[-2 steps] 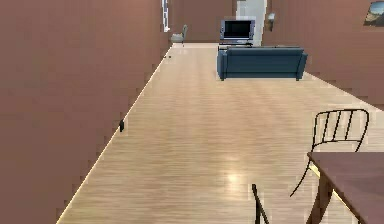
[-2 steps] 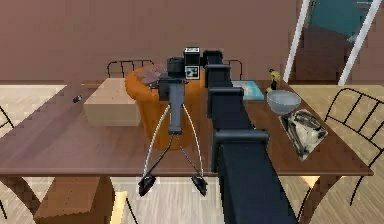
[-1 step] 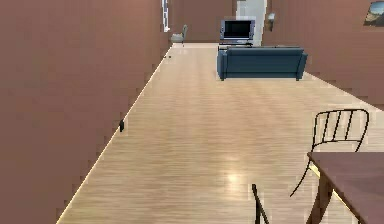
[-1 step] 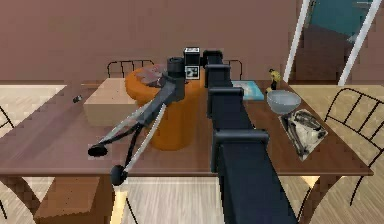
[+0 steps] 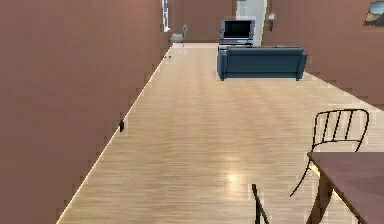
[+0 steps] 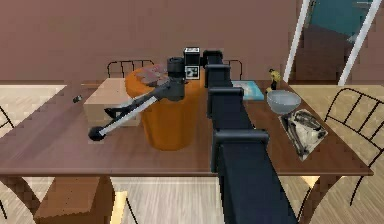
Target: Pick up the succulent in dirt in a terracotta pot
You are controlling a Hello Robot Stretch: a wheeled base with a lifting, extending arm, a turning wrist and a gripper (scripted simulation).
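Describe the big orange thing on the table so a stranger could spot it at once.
Start at the brown wooden table. Near its middle, left of the dark arm, stands an orange tub. It is the only orange thing there; the box beside it is tan.

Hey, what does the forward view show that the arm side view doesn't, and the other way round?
Forward view's own: a blue sofa with a screen behind it, at the far end of a long wooden floor. Arm side view's own: the arm, the gripper, a large orange pot, a cardboard box and a grey bowl on the tabletop. Shared: the wooden table and dark metal-frame chairs beside it.
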